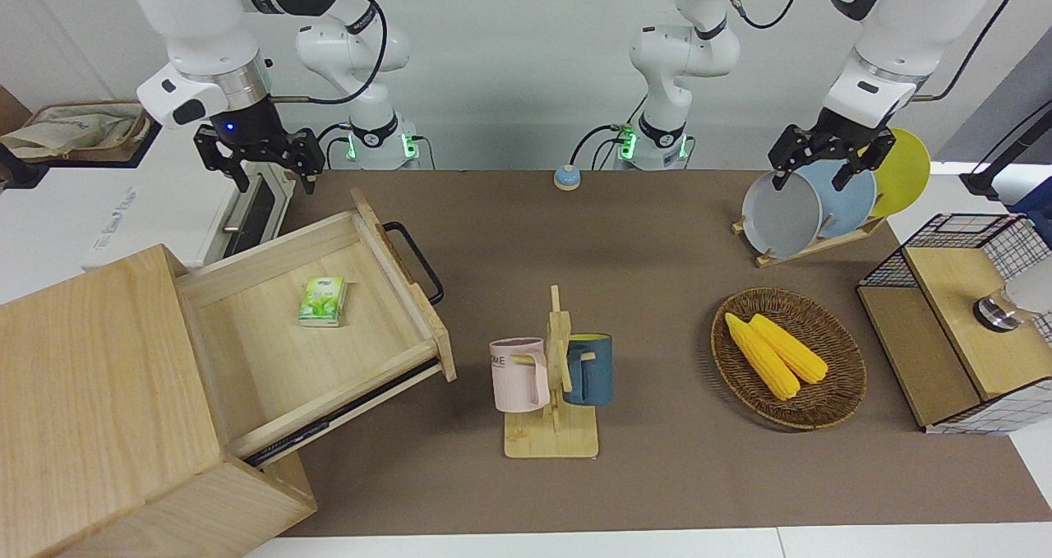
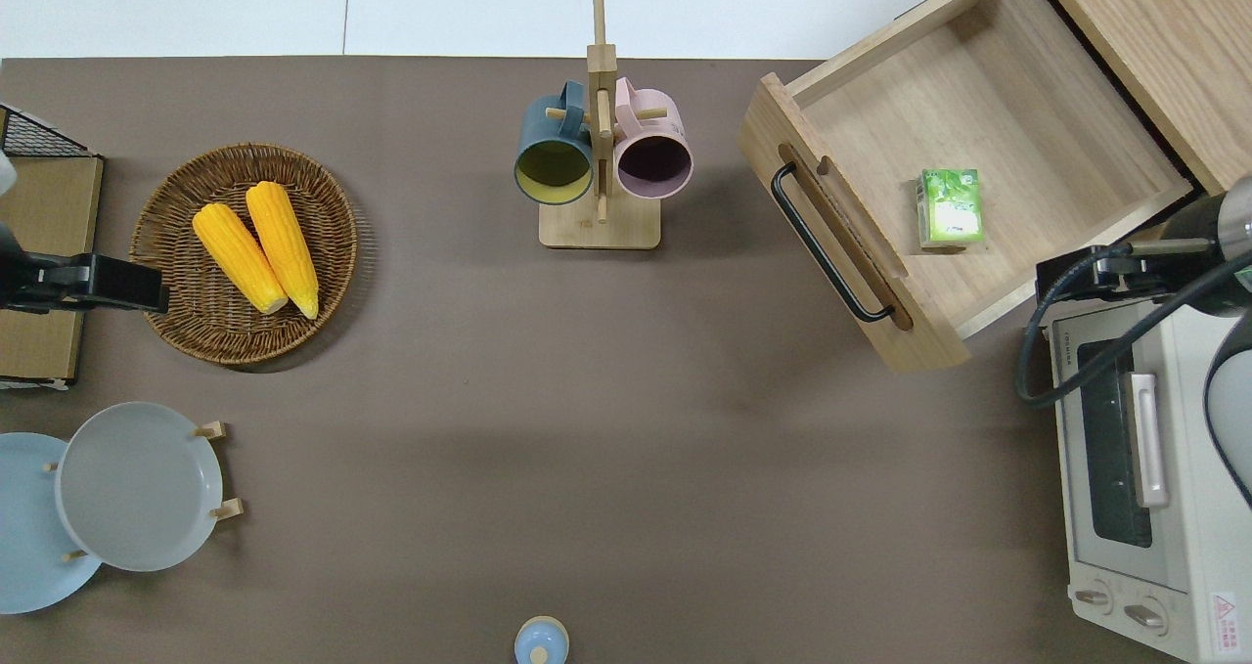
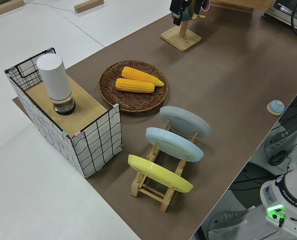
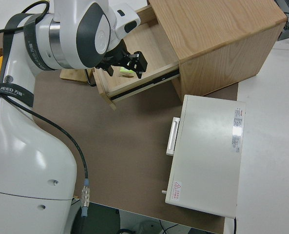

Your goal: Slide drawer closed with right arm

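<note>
— Where is the drawer (image 1: 329, 328)?
— Pulled wide out of its cabinet (image 1: 99, 394), below my right gripper (image 1: 261, 165), a green packet (image 1: 322, 302) in it.
— Your jaws?
— Spread wide, holding nothing. My left arm is parked.

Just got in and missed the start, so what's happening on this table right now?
The drawer of the pale-wood cabinet stands pulled out, with a small green packet lying inside. The right gripper, fingers open, is up in the air near the white oven and touches nothing yet. The left arm is parked.
</note>
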`<move>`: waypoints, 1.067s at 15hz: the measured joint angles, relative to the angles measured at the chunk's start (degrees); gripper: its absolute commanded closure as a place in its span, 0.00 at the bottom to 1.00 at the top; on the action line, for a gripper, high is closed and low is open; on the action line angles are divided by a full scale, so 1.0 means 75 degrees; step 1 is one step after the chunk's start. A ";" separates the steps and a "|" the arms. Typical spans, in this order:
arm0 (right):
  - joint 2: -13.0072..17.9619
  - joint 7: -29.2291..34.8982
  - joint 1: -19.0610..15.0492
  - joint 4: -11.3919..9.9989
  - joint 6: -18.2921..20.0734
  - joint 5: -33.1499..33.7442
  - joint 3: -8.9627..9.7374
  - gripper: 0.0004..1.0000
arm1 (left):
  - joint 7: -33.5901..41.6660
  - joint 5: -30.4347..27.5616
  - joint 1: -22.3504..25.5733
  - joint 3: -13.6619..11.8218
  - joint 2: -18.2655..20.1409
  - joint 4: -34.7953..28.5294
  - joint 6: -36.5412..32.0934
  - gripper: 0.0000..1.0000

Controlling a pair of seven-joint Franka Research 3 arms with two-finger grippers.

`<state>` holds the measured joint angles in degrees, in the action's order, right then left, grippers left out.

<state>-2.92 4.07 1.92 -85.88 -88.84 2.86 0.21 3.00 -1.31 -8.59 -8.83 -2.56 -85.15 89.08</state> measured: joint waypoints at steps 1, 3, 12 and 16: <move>0.0000 -0.0010 0.0001 0.0001 0.0000 -0.0001 0.0015 0.01 | 0.0000 0.0000 0.0000 0.0000 0.0000 0.0000 0.0000 0.00; 0.0001 -0.0012 0.0001 0.0037 -0.0006 -0.0001 0.0023 0.01 | 0.0000 0.0000 0.0000 0.0000 0.0000 0.0000 0.0000 0.00; 0.0001 -0.0134 0.0001 0.0078 -0.0007 0.0008 0.0030 0.26 | 0.0000 0.0000 0.0000 0.0000 0.0000 0.0000 0.0000 0.00; 0.0002 -0.0142 0.0001 0.0088 -0.0006 0.0004 0.0033 1.00 | 0.0000 0.0000 0.0000 0.0000 0.0000 0.0000 0.0000 0.00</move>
<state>-2.91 3.01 1.93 -85.22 -88.88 2.88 0.46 3.00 -1.31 -8.59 -8.83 -2.56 -85.15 89.08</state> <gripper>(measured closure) 0.216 0.000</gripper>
